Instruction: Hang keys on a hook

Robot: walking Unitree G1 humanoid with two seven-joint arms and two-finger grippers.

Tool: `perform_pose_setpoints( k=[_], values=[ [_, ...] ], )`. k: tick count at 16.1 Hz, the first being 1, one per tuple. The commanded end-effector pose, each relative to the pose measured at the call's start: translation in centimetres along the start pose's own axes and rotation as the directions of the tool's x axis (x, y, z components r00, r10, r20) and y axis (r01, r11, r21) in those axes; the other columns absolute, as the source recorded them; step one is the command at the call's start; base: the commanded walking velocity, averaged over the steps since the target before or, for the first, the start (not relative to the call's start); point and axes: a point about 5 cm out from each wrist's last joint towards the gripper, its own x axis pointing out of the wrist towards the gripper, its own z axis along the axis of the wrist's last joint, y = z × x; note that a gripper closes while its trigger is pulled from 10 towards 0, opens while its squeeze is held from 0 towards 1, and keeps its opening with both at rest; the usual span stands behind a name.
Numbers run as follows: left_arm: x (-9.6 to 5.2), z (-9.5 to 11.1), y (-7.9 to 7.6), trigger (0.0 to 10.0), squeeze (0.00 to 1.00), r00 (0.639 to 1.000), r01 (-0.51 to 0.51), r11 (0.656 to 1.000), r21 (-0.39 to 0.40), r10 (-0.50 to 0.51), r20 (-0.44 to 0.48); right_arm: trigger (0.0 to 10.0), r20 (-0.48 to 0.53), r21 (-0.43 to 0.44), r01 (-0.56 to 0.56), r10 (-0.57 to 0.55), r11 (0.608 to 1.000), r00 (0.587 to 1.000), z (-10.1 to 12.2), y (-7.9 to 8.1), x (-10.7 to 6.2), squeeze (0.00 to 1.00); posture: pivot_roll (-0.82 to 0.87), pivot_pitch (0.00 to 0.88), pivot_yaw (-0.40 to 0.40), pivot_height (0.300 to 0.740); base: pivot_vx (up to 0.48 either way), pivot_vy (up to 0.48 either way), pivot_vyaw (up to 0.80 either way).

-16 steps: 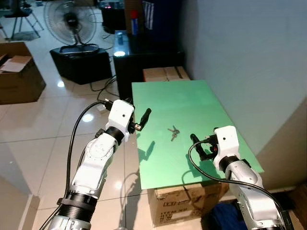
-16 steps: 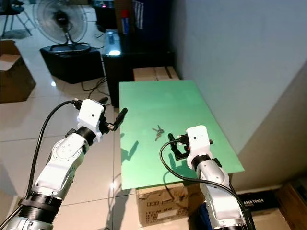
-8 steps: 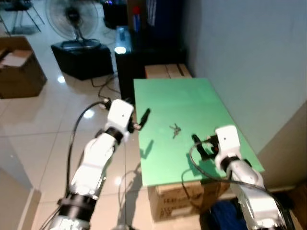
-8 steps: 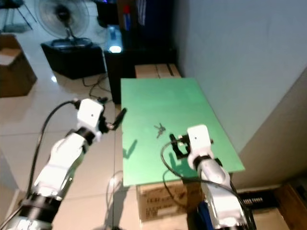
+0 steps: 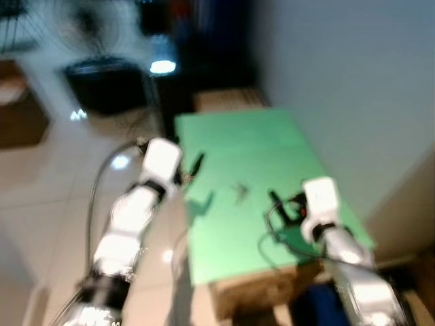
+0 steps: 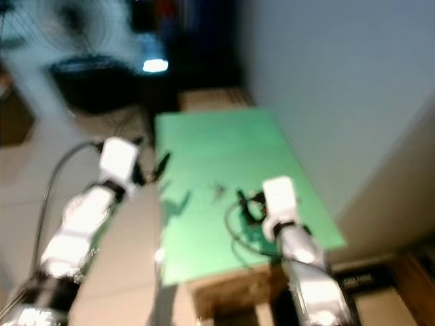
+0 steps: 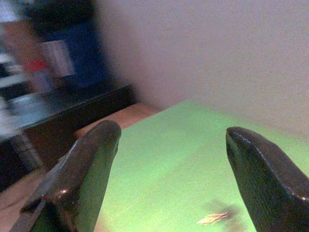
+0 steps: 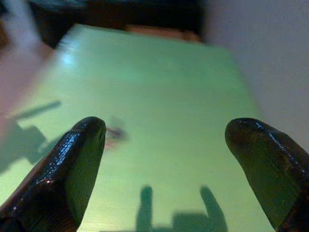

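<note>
The keys (image 5: 240,191) lie flat near the middle of the green surface (image 5: 272,142), a small dull smudge in the head views because the whole picture is smeared — the robot looks to be on the move. Neither gripper touches them. The right gripper (image 5: 281,206) hovers over the near right part of the surface, its two black fingers spread wide apart, with the keys a little way ahead between their line of sight in its wrist view (image 8: 115,133). The left gripper (image 5: 194,165) hangs at the surface's left edge, fingers likewise wide apart, the keys off ahead of it (image 7: 212,218).

What worries me from here: the keys are thin and flat against a smooth top, so fingers coming down at a poor angle would likely skate them sideways rather than lift them. A reach made while the body is unsteady could miss altogether. I can make out no hook from where things stand, so the hanging spot is yet to be found.

Room to move is uneven. A pale wall (image 5: 346,81) runs close along the surface's right side, cramping the right arm's elbow. The left side opens onto tiled floor (image 5: 47,176) — plenty of space there. The near edge overhangs a cardboard box (image 5: 251,299), and keys pushed toward it could drop off.
</note>
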Motion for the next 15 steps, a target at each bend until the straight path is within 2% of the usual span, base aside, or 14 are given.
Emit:
perform_pose_setpoints(
  k=[1, 10, 11, 12, 13, 15],
  values=[
    [-0.4, 0.0, 0.7, 10.0, 0.0, 1.0, -0.011, 1.0, 0.024, 0.011, -0.01, 10.0, 0.024, 0.001, -0.008, 0.008, 1.0, 1.0, 0.7, 0.3, 0.3, 0.0, -0.14, 0.0, 0.032, 0.74, 0.0, 0.0, 0.0],
    [-0.3, -0.1, 0.8, 10.0, 0.0, 1.0, -0.02, 0.999, 0.026, 0.02, -0.019, 10.0, 0.023, 0.007, -0.009, 0.009, 1.0, 1.0, 0.5, 0.4, 0.4, 0.0, -0.14, 0.0, 0.026, 0.74, 0.0, 0.0, 0.0],
    [-0.3, -0.2, 0.7, 10.0, 0.0, 1.0, -0.014, 1.0, 0.024, 0.014, -0.022, 10.0, 0.019, 0.031, -0.055, 0.055, 0.998, 0.998, 0.4, 0.7, 0.7, 0.0, -0.14, 0.0, 0.026, 0.74, 0.0, 0.0, 0.0],
    [-0.4, -0.2, 0.7, 10.0, 0.0, 1.0, -0.005, 1.0, 0.024, 0.005, -0.029, 10.0, 0.008, 0.03, -0.078, 0.078, 0.996, 0.997, 0.3, 0.9, 1.1, 0.88, -0.15, 0.007, 0.03, 0.74, 0.0, 0.0, 0.0],
    [-0.5, -0.3, 0.7, 10.0, 0.0, 0.999, 0.0, 1.0, 0.026, 0.001, -0.038, 10.0, -0.01, 0.034, -0.095, 0.096, 0.995, 0.995, 0.1, 0.9, 1.6, 1.0, -0.15, 0.017, 0.035, 0.74, 0.0, 0.0, 0.0],
    [-0.7, -0.4, 0.8, 10.0, 0.0, 0.999, 0.003, 0.999, 0.037, -0.002, -0.049, 10.0, -0.044, 0.017, -0.145, 0.146, 0.989, 0.988, -0.2, 0.8, 2.9, 1.0, -0.13, 0.057, 0.049, 0.74, 0.0, 0.0, 0.0]
  ],
)
